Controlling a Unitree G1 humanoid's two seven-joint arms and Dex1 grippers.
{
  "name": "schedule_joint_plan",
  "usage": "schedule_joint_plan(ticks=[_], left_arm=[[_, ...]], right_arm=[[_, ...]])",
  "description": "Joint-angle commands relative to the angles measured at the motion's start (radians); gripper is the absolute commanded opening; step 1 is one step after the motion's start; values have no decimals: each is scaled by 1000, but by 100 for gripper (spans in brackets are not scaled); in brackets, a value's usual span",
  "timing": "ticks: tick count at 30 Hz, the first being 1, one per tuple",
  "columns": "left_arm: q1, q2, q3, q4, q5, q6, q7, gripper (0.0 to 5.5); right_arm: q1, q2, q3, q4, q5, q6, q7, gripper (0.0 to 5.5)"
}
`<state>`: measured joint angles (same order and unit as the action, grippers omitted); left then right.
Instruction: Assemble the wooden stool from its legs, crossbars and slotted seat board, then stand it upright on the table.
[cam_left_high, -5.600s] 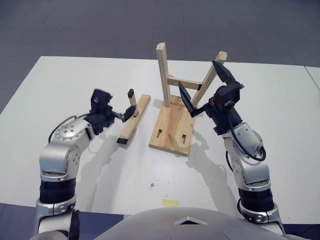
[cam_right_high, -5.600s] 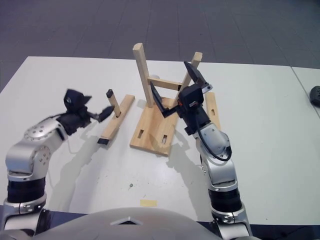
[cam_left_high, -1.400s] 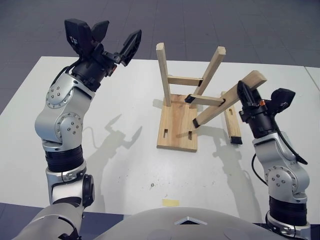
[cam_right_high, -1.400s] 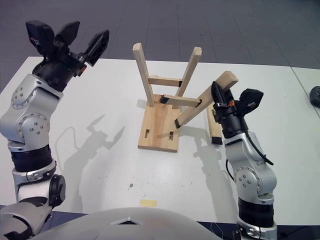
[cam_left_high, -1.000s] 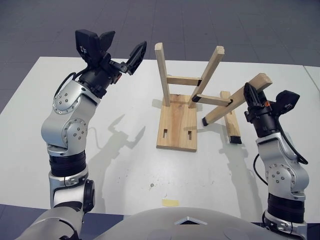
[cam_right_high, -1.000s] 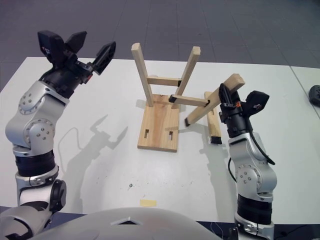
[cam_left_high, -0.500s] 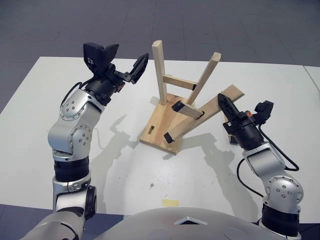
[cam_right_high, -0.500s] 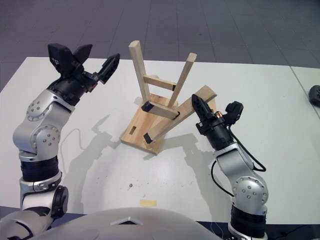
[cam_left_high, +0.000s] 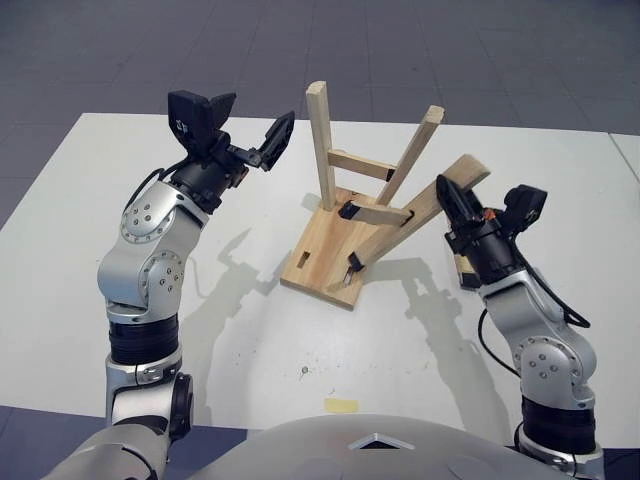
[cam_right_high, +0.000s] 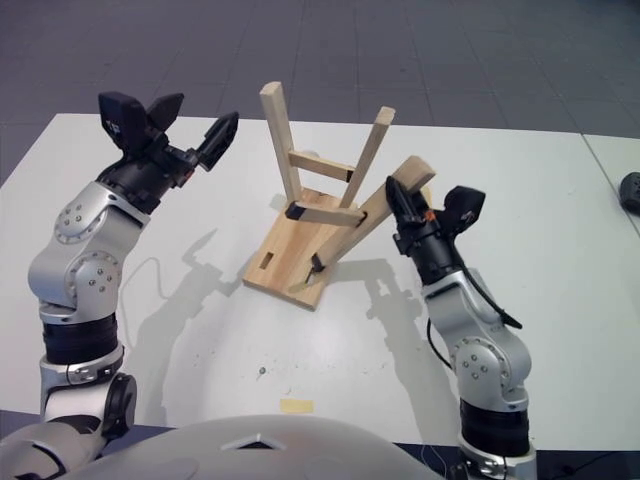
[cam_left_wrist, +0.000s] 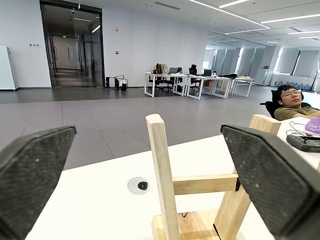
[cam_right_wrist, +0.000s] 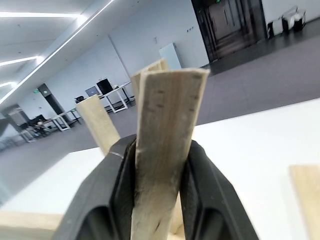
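firmly, right claw (cam_left_high: 447, 195) grips a slanted leg (cam_left_high: 400, 228); left claw (cam_left_high: 252, 115) gapes well apart.

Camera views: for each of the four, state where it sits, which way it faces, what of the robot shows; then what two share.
Left eye view: head, facing forward and down at the table; both arms, left gripper open, right gripper shut on a slanted leg.
Right eye view: likewise, same scene and arms.
Left wrist view: left wrist, facing across the table at an upright leg; own pads show.
Right wrist view: right wrist, looking along the slanted leg; its fingers clamp it.
Both eye views also show that upright leg.
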<state>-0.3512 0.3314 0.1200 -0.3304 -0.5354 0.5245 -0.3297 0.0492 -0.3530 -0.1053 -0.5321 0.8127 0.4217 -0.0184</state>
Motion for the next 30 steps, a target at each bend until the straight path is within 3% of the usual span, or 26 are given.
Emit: schedule_joint_plan(ticks=[1,5,9,13,18,25,30], left_arm=[[16,12,-2,7,23,-4,-9,540],[17,7,-4,9,32,-5,-12,540],[20,-5,-1,5,27,-1,-10,540],[88,50,-40,70,123,-10,-20,540],[192,254,-228,297,504,-158,-20,540],[281,262,-354,244,580,-257,-151,540],[353,262,-438,112,582,-242,-245,540]], right_arm=[[41,-109,9,88,-259,88,-86,103],[26,-49,-17,77,-243,66,-56,103],[-26,99,-115,23,11,5,-18,102],[-30,141,-150,-7,163,16,19,102],[-29,138,-169,-24,335,59,40,102],[-84,169,-184,-40,432,38,-29,102],[-22,155,-191,-45,417,45,-34,102]])
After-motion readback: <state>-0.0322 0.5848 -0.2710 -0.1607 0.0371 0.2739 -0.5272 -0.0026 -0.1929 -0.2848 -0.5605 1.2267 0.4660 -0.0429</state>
